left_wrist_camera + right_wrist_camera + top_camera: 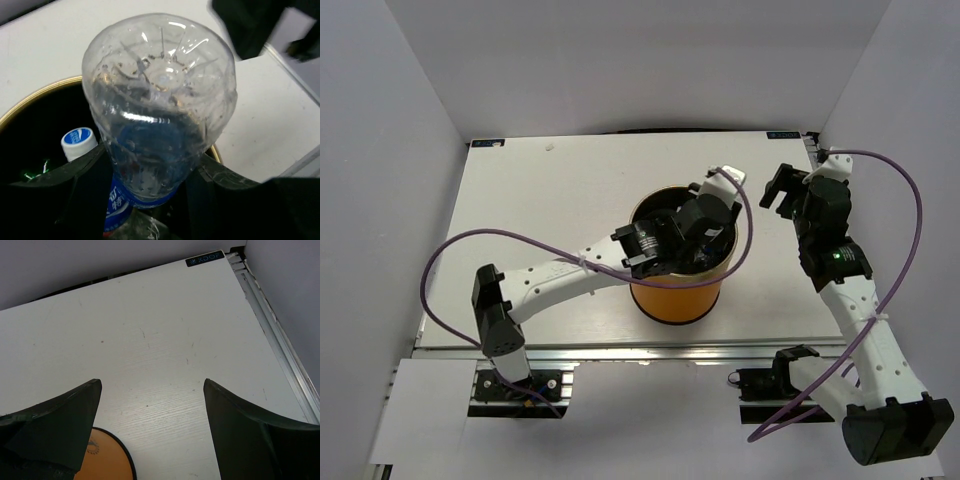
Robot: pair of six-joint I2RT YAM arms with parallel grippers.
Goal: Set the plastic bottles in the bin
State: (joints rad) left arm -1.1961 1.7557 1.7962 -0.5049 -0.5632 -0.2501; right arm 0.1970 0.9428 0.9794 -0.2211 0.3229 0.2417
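Release into the bin point(675, 300) is judged to be the step in hand.

**Top view.** The left gripper point(703, 218) hangs over the mouth of the bin, toward its far right side. Its load cannot be made out from here. The right gripper point(782, 188) stands apart, to the right of the bin, over the table point(540, 200).

**Left wrist view.** Both fingers point(85, 185) clamp a clear bottle point(160, 95) at its blue label band, with the base toward the camera. The neck end points down into the bin. The base overlaps the line of the rim point(30, 102), so how far the bottle sits inside the opening cannot be told.
- Hazard: if the bottle is let go off-centre or tilted, it may strike the rim and tip out onto the table.
- Hazard: the thin wall, squeezed by the fingers, may spring back on release and kick the bottle sideways.
- Hazard: a capped bottle point(79, 142) lies inside, and a landing on it could cause a bounce. The depth of the bin should contain that.

**Right wrist view.** The right fingers stand wide apart with nothing between them, above bare table. An orange edge point(107, 457) shows at lower left, and whether it belongs to the bin cannot be told.
- Hazard: a sweep of this arm toward the bin could knock it during release.
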